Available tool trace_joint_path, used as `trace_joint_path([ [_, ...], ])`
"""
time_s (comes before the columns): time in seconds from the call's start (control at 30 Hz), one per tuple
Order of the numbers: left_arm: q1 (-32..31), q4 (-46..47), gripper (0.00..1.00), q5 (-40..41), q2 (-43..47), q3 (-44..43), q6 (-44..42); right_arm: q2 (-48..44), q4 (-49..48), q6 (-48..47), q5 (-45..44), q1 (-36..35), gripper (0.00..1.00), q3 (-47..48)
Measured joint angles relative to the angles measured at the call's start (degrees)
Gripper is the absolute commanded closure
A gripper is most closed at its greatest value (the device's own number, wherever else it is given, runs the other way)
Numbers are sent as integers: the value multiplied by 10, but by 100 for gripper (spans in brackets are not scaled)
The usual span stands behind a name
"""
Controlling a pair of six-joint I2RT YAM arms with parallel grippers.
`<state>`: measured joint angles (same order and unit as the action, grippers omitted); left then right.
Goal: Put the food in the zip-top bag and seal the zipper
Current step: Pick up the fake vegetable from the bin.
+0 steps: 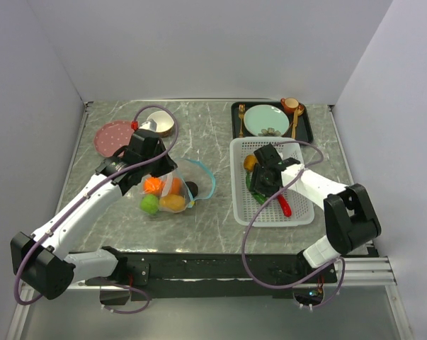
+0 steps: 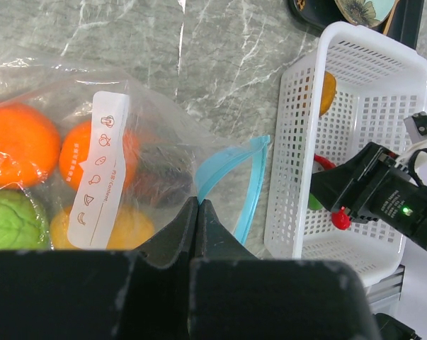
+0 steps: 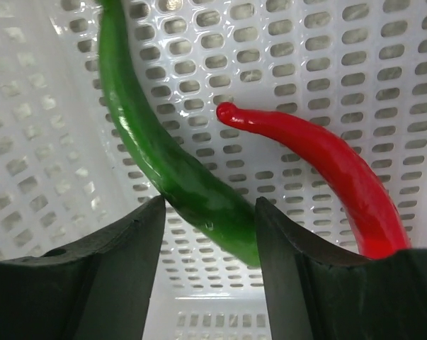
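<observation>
The clear zip-top bag (image 1: 172,191) lies left of centre holding two oranges (image 2: 18,152), a green apple (image 2: 11,219), a yellow fruit (image 1: 173,203) and a dark round one (image 1: 192,188). Its teal zipper (image 2: 248,184) curves open toward the basket. My left gripper (image 2: 197,203) is shut on the bag's mouth edge at the zipper's end. In the white mesh basket (image 1: 236,184) lie a long green pepper (image 3: 163,163), a red chili (image 3: 326,163) and a yellow-brown fruit (image 1: 250,162). My right gripper (image 3: 209,212) is open, its fingers astride the pepper's thick end.
A black tray (image 1: 306,127) with a teal plate, cup and gold cutlery stands behind the basket. A pink plate (image 1: 115,136) and a cream bowl (image 1: 158,125) sit at the back left. The basket's walls closely surround my right gripper.
</observation>
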<state>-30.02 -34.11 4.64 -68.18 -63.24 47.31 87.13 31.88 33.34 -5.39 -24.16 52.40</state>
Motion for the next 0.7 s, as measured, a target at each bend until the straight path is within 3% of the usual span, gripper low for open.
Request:
trace_joint_path([
  [0.07, 0, 0, 99, 0, 0, 0, 0, 5, 0, 0, -8, -4, 46, 1],
  [0.2, 0, 0, 99, 0, 0, 0, 0, 5, 2, 0, -16, -8, 62, 1],
  [0.7, 0, 5, 99, -13, -3, 0, 0, -28, -17, 2, 0, -11, 70, -8],
])
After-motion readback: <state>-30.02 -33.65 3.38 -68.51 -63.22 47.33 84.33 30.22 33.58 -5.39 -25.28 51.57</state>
